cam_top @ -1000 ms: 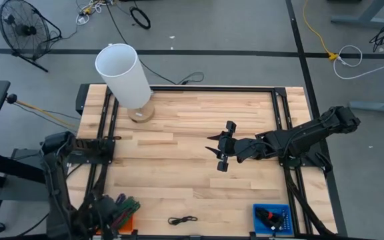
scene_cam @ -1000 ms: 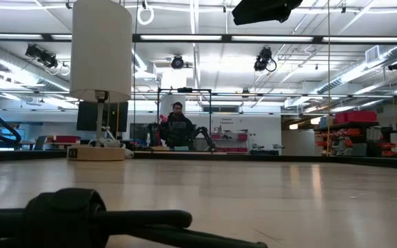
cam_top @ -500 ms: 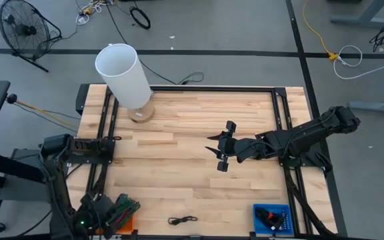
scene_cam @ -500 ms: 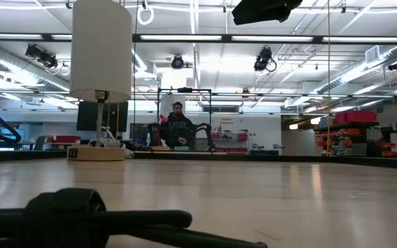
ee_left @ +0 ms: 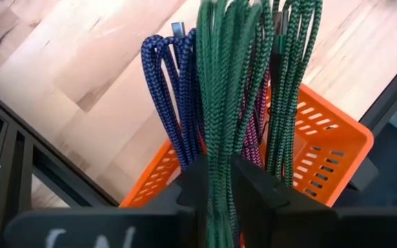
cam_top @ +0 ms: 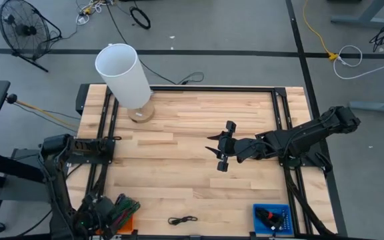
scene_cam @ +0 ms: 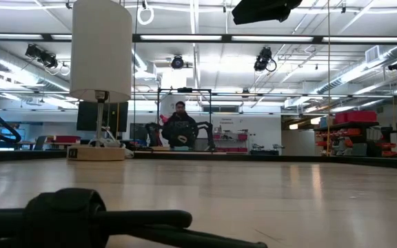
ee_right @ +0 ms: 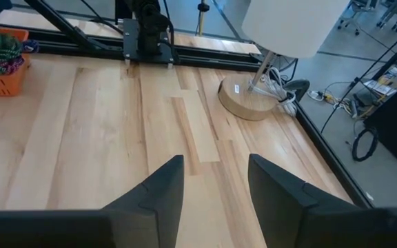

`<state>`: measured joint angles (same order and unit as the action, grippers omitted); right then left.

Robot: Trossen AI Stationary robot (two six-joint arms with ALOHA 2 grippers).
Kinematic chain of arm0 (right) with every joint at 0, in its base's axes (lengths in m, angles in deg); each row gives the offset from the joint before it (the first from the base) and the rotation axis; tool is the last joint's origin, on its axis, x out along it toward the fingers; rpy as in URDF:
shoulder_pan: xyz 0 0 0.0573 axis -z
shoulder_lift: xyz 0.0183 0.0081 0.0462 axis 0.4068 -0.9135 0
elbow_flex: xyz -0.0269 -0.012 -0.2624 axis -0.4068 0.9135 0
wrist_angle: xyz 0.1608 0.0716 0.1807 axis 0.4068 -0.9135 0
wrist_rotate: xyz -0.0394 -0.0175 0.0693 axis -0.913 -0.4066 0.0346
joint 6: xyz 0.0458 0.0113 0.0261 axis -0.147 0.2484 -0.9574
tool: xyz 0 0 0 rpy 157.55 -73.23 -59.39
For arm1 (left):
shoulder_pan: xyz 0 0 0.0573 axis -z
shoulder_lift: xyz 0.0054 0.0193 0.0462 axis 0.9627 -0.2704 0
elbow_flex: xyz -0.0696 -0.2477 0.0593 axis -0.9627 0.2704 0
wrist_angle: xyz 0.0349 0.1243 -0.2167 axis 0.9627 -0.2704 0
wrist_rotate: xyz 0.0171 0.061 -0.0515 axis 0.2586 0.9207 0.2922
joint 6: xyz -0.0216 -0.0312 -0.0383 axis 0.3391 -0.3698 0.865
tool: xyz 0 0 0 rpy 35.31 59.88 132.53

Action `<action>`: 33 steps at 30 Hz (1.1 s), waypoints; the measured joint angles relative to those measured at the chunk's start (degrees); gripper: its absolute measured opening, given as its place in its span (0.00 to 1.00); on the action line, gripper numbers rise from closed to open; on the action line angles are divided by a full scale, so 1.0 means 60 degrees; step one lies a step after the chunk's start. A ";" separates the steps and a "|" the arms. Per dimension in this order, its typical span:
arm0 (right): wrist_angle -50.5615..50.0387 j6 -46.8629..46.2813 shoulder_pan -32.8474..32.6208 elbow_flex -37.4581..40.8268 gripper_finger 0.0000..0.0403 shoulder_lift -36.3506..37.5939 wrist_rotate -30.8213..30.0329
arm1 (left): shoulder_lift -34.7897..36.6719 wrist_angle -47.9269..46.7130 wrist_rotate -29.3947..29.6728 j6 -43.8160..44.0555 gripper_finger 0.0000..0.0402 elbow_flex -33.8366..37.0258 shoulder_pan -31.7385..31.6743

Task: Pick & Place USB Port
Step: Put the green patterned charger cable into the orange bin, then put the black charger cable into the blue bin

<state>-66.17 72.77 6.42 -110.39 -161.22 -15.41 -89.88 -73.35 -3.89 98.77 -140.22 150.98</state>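
Hovering over the orange basket (ee_left: 326, 148) at the high view's lower left, the left hand (ee_left: 216, 182) opens around a green cable (ee_left: 222, 83); the right hand (cam_top: 220, 148) waits mid-desk, fingers apart.

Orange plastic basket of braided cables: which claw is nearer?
Left. The left claw is right at the orange plastic basket, among its braided cables; the right claw hovers over mid-table, well away.

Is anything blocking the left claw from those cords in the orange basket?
Nothing visible is. The left gripper sits right at the orange basket, with a green cable running between its fingers. Blue and other green cables crowd close on either side.
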 joint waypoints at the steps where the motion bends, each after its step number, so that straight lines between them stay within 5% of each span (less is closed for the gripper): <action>1: 0.0007 0.0013 0.0000 0.0000 0.41 0.0000 0.0000 | 0.0000 0.0009 0.0035 0.0000 0.18 0.0000 -0.0006; 17: 0.0062 0.0109 0.0000 0.0000 0.41 0.0000 0.0000 | 0.0069 -0.0692 0.0625 -0.1150 0.18 -0.0302 -0.0360; 21: 0.0062 0.0111 0.0004 0.0000 0.41 0.0000 0.0000 | 0.0175 -0.0944 0.1396 -0.1883 0.16 -0.0837 -0.0793; 33: 0.0058 0.0113 0.0007 0.0000 0.41 0.0000 0.0000 | 0.0171 0.1731 0.1664 -0.9213 0.14 -0.1126 -0.4225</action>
<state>-65.82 73.45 6.46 -110.39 -161.22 -15.41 -88.86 -62.96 6.09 43.49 -146.97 125.63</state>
